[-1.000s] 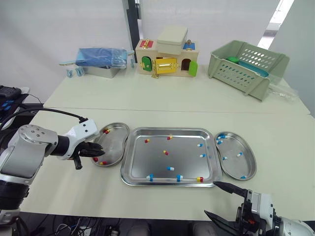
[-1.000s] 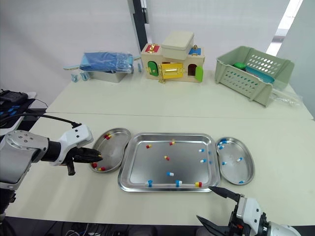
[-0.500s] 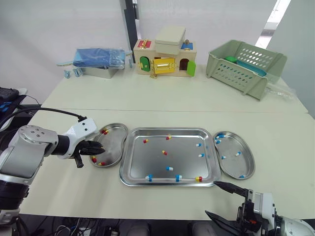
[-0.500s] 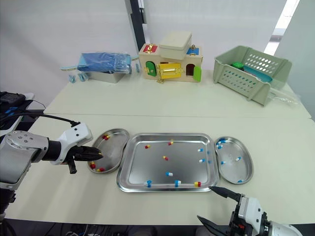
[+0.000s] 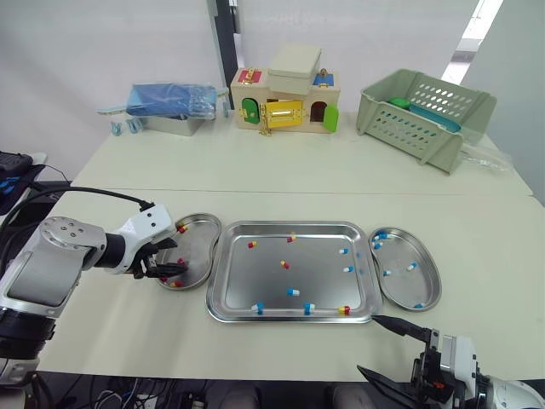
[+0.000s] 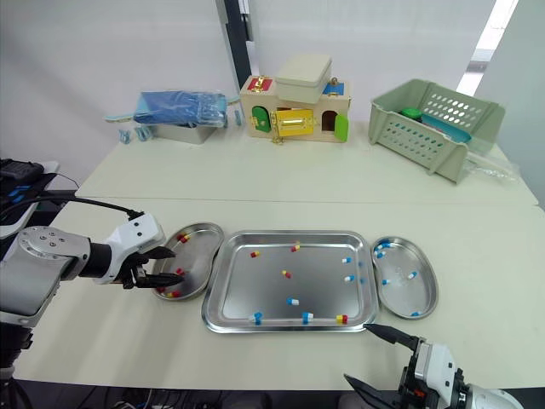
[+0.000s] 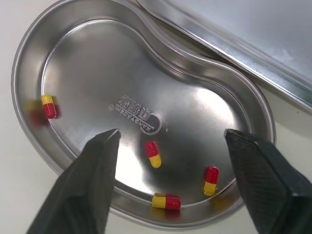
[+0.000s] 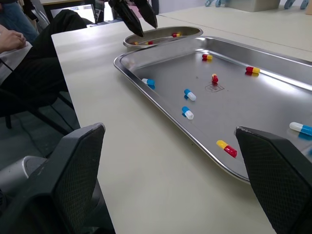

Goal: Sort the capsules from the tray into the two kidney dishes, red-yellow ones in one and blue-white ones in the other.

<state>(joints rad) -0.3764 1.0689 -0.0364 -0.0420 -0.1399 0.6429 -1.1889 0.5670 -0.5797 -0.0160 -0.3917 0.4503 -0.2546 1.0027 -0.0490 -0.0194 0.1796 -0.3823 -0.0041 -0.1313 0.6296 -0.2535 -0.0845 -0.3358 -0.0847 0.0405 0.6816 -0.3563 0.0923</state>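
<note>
1. Cream table point(image 5: 281, 170) in the head view, and the tray point(image 5: 319, 274) sat near the front edge, about midway along it. A kidney dish lay just beside each short side. The left dish point(image 5: 200, 243) held red-yellow capsules point(image 5: 180, 227), the right dish point(image 5: 409, 285) held blue-white capsules point(image 5: 382, 236), and both colours lay scattered in the tray.
2. Same view: the left gripper point(image 5: 170, 261) hung over the left dish's end nearer the table's left edge, fingers apart and gripping nothing. The right gripper point(image 5: 368, 345) sat low at the front edge by the tray's front-right corner, fingers spread wide. A toy house point(image 5: 288, 94) and a green basket point(image 5: 426, 115) stood along the far edge.
3. Left wrist view: both fingers were parted above the dish, with four red-yellow capsules on its floor.
4. Right wrist view: fingers spread wide, looking across the tray toward the left dish, where the left gripper's tips hovered.
</note>
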